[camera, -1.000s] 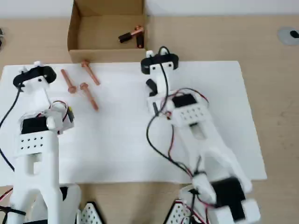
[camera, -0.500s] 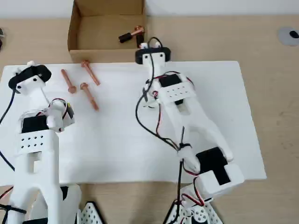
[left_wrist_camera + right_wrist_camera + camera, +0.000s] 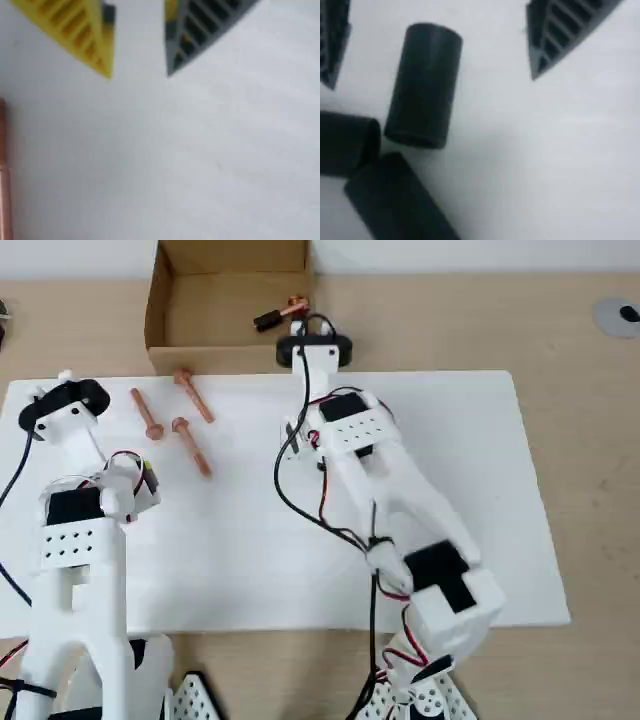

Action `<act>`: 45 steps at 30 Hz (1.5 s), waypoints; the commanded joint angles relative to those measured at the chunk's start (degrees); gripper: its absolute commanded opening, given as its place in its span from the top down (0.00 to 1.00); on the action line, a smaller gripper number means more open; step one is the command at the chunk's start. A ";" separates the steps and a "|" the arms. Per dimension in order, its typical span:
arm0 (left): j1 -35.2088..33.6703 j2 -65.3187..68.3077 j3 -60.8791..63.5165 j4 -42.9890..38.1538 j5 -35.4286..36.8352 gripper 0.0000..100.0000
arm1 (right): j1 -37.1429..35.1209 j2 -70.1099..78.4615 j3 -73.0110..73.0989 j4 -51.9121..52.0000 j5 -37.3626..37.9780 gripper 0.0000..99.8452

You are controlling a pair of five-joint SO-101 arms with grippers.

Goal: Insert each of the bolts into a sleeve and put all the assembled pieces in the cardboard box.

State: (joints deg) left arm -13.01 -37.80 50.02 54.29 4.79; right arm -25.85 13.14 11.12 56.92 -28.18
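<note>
Cardboard box (image 3: 156, 312) has two assembled pieces (image 3: 278, 315) in it. Three bolts (image 3: 147, 412) lie just outside it. Left claw (image 3: 137, 75) and right claw (image 3: 432, 82) are both spread apart.

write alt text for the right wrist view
A black cylindrical sleeve lies on a white sheet, framed by the dark ribbed fingers of the open right gripper. Two more black sleeves lie close beside its end.

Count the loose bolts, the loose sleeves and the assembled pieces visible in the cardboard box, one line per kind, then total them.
Loose bolts: 3
Loose sleeves: 3
Assembled pieces visible in the cardboard box: 2 (an arm covers part of the box)
Total: 8
</note>
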 commanded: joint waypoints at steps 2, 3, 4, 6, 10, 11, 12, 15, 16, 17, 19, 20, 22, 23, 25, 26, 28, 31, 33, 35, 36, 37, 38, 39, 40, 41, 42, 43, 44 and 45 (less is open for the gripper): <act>-0.70 -0.04 -2.64 -0.79 0.18 0.92 | -0.13 0.13 -3.12 -0.53 -0.44 0.71; -0.70 -0.04 -2.64 -0.79 0.18 0.92 | 0.13 0.13 -3.12 -0.53 -0.44 0.71; -0.70 -0.04 -2.64 -0.79 0.18 0.92 | 0.22 0.13 -3.12 -0.53 -0.44 0.71; -0.70 -0.04 -2.64 -0.79 0.18 0.92 | 0.40 0.22 -3.12 -0.62 -0.44 0.71; -0.70 -0.04 -2.64 -0.79 0.18 0.92 | 0.48 0.31 -3.21 -0.88 -0.44 0.71; -0.70 -0.04 -2.64 -0.79 0.18 0.92 | 0.48 0.40 -3.38 -0.88 -0.44 0.71; -0.70 -0.04 -2.64 -0.79 0.18 0.92 | 0.48 0.48 -3.65 -0.88 -0.44 0.71; -0.70 -0.04 -2.64 -0.79 0.35 0.92 | 1.36 0.48 -4.00 -0.88 -0.44 0.71; -0.70 -0.04 -2.64 -0.79 0.26 0.92 | 1.63 0.57 -4.00 -0.97 -0.44 0.71; -0.70 -0.04 -2.64 -0.79 0.26 0.92 | 2.07 0.57 -4.00 -0.97 -0.44 0.71; -0.70 -0.04 -2.64 -0.79 0.18 0.92 | 2.68 0.84 -4.00 -1.14 -0.53 0.71; -0.70 -0.04 -2.64 -0.79 0.18 0.92 | 3.12 1.19 -4.00 -1.32 -0.53 0.71; -0.70 -0.04 -2.64 -0.79 0.18 0.92 | 3.47 2.33 -4.09 -1.58 -0.53 0.71; -0.70 -0.04 -2.73 -0.79 0.18 0.92 | 3.56 2.95 -4.09 -1.76 -0.53 0.71; -0.70 -0.04 -2.73 -0.79 0.18 0.92 | 3.56 4.35 -5.14 -1.41 -0.53 0.71; -0.70 -0.04 -2.73 -0.79 0.18 0.92 | 3.56 5.05 -5.76 -1.23 -0.44 0.71; -0.70 -0.04 -2.73 -0.79 0.18 0.92 | 3.47 5.85 -6.46 -1.23 -0.26 0.73; -0.70 -0.22 -2.73 -0.79 0.18 0.92 | 3.38 6.37 -6.81 -1.23 -0.09 0.78; -0.70 -0.22 -2.81 -0.79 0.18 0.92 | 3.38 6.37 -6.90 -1.23 -0.09 0.81; -0.70 -0.31 -2.90 -0.79 0.18 0.92 | 3.38 6.37 -6.90 -1.23 -0.09 0.82; -0.70 -0.31 -2.99 -0.79 0.18 0.92 | 3.38 6.37 -6.90 -1.23 0.00 0.82; -0.70 -0.31 -3.08 -0.79 0.18 0.92 | 3.38 6.37 -6.90 -1.23 0.00 0.82; -0.70 -0.31 -3.08 -0.79 0.18 0.92 | 3.38 6.37 -6.90 -1.23 0.00 0.82; -0.70 -0.31 -3.16 -0.79 0.18 0.92 | 3.38 6.37 -6.90 -1.23 0.00 0.82; -0.70 -0.31 -3.16 -0.79 0.18 0.92 | 3.30 6.29 -6.90 -0.79 0.00 0.82; -0.70 -0.31 -3.16 -0.79 0.18 0.92 | 3.30 6.29 -7.08 -0.09 0.00 0.82; -0.70 -0.31 -3.16 -0.79 0.18 0.92 | 3.30 6.29 -7.52 0.62 0.00 0.82; -0.70 -0.40 -3.16 -0.79 0.18 0.92 | 3.30 6.29 -8.31 1.76 0.00 0.82; -0.70 -0.40 -3.16 -0.79 0.18 0.92 | 3.30 6.29 -9.10 2.90 0.09 0.82; -0.62 -0.40 -3.16 -0.79 0.18 0.92 | 3.30 6.37 -10.07 3.87 0.09 0.82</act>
State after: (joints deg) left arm -13.01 -37.80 50.02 54.29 4.79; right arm -22.86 19.74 5.58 58.77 -28.18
